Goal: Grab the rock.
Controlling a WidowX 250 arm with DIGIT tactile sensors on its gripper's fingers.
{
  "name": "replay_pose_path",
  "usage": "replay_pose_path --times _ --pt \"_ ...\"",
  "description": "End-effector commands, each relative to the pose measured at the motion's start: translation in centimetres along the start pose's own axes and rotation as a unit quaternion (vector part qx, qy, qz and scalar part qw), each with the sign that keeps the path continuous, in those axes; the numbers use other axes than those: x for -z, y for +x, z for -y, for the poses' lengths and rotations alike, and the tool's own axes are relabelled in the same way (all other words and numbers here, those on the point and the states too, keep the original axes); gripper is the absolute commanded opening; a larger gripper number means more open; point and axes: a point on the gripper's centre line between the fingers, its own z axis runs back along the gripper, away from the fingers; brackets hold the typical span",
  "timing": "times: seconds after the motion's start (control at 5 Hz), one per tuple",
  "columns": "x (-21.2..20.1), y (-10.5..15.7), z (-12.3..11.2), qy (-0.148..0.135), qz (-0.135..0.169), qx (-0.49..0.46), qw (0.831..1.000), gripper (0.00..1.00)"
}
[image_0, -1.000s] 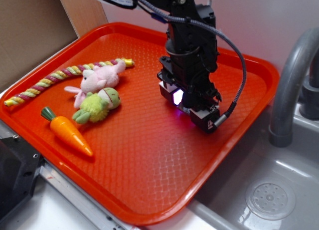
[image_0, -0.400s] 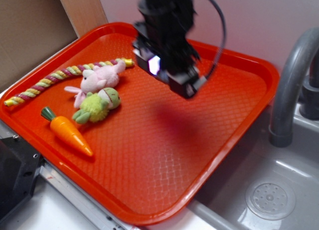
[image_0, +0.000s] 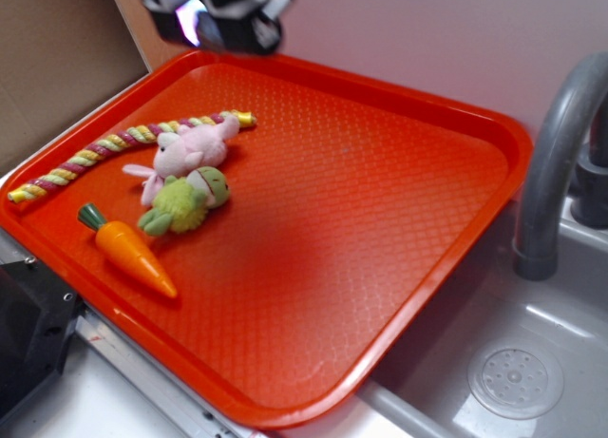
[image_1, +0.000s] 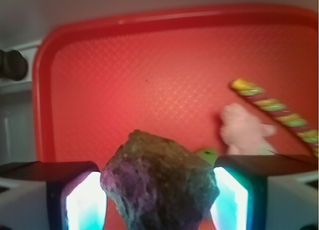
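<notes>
The rock (image_1: 159, 182), lumpy and dark brown-grey, fills the space between my two lit fingers in the wrist view, pressed by both pads. My gripper (image_1: 157, 200) is shut on it and held high above the red tray (image_1: 124, 80). In the exterior view my gripper (image_0: 217, 18) shows blurred at the top left edge, above the tray's far-left corner; the rock itself is barely visible there.
On the tray's (image_0: 399, 267) left side lie a striped rope (image_0: 114, 148), a pink plush (image_0: 190, 151), a green plush (image_0: 188, 200) and a toy carrot (image_0: 128, 253). A grey faucet (image_0: 556, 162) and sink (image_0: 518, 371) stand to the right. Cardboard (image_0: 57, 58) stands at the back left.
My gripper has risen off the tray's middle and swung up to the left, carrying the rock. The toys have not moved.
</notes>
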Motion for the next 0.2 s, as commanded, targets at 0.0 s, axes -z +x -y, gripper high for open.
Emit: replay_pose_path --times 0.0 --pt "-2.45 -1.28 0.48 0.013 0.056 0.015 0.998 0.00"
